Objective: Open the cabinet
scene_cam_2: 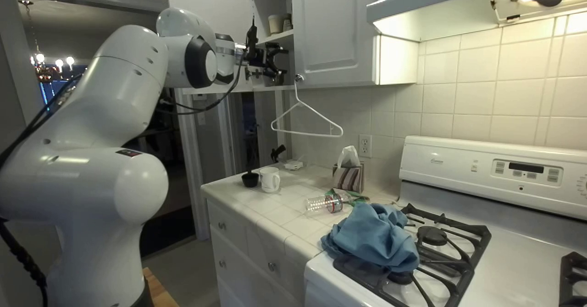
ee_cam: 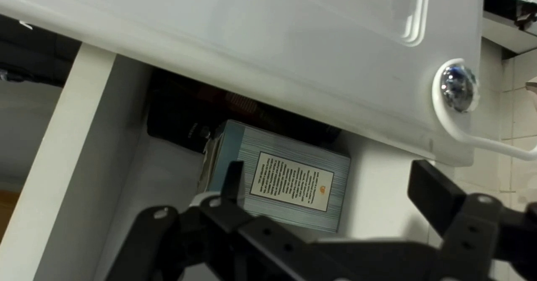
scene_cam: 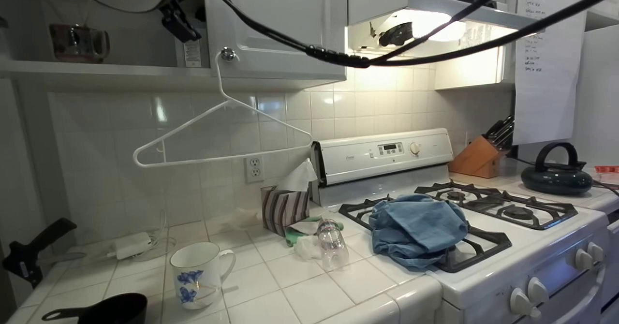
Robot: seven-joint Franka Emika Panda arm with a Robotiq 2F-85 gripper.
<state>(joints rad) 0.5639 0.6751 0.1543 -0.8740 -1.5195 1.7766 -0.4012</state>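
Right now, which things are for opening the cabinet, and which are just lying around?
For the job:
- the cabinet, already partly open
- its silver knob
- the gripper, open

Just lying around:
- white hanger, hooked on that knob
- blue cloth
- clear bottle
- flowered mug
- striped tissue box
- dark kettle

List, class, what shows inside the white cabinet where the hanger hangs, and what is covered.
A box, a mug, cups on a shelf and partly covered dark items show. The door bearing the hanger hides whatever lies directly behind it.
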